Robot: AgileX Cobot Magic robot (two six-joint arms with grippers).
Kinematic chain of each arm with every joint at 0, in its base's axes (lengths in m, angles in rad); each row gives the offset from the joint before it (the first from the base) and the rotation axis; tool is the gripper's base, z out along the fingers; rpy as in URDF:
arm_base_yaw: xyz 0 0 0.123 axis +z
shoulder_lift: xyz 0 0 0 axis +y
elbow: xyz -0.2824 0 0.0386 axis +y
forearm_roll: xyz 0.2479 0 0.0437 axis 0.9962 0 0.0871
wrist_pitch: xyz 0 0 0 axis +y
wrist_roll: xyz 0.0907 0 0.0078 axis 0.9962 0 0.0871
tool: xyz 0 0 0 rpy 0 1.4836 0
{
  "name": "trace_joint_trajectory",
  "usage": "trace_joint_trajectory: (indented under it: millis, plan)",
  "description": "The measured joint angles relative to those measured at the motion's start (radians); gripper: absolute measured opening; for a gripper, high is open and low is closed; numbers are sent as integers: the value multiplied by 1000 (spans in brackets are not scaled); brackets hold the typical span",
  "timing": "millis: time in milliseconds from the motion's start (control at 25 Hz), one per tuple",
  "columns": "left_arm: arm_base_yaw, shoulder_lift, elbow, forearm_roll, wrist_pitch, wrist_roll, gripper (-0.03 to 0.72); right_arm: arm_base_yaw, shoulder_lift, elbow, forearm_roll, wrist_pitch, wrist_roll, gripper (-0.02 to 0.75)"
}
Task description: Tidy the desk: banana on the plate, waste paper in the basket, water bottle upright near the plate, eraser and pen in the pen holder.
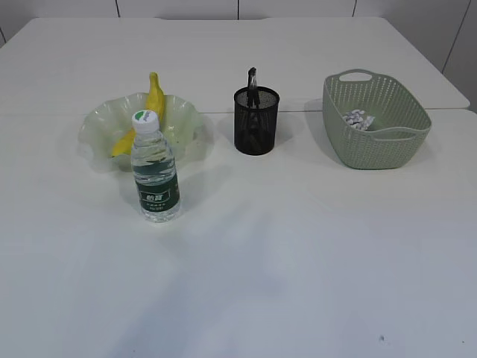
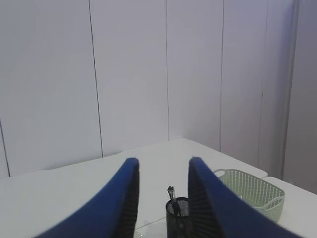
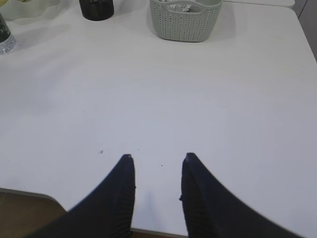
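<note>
The banana [image 1: 154, 98] lies on the pale-green plate [image 1: 95, 128]. In front of the plate the water bottle [image 1: 156, 170] stands upright. The black mesh pen holder [image 1: 256, 121] has the pen [image 1: 253, 79] sticking out of it; the eraser is hidden. Waste paper [image 1: 358, 119] rests inside the basket [image 1: 387, 142]. Neither arm shows in the exterior view. My left gripper [image 2: 163, 161] is open and empty, raised and facing the pen holder [image 2: 176, 218]. My right gripper [image 3: 157, 156] hangs open and empty over the desk's [image 3: 163, 94] near edge.
The right wrist view has the basket [image 3: 185, 25], pen holder [image 3: 96, 7] and bottle [image 3: 4, 40] far ahead along the top. A white panelled wall [image 2: 129, 74] rises behind the desk. A seam crosses the tabletop behind the plate.
</note>
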Motion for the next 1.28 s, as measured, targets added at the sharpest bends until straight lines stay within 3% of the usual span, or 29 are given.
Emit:
trace_joint_trajectory:
  millis: [400, 720, 1280]
  plan:
    - [0, 0, 0, 111, 25, -103, 235, 0, 0, 0, 0, 0, 0, 241]
    - [0, 0, 0, 288, 62, -278, 235, 0, 0, 0, 0, 0, 0, 241]
    - [0, 0, 0, 505, 113, -471, 235, 0, 0, 0, 0, 0, 0, 241]
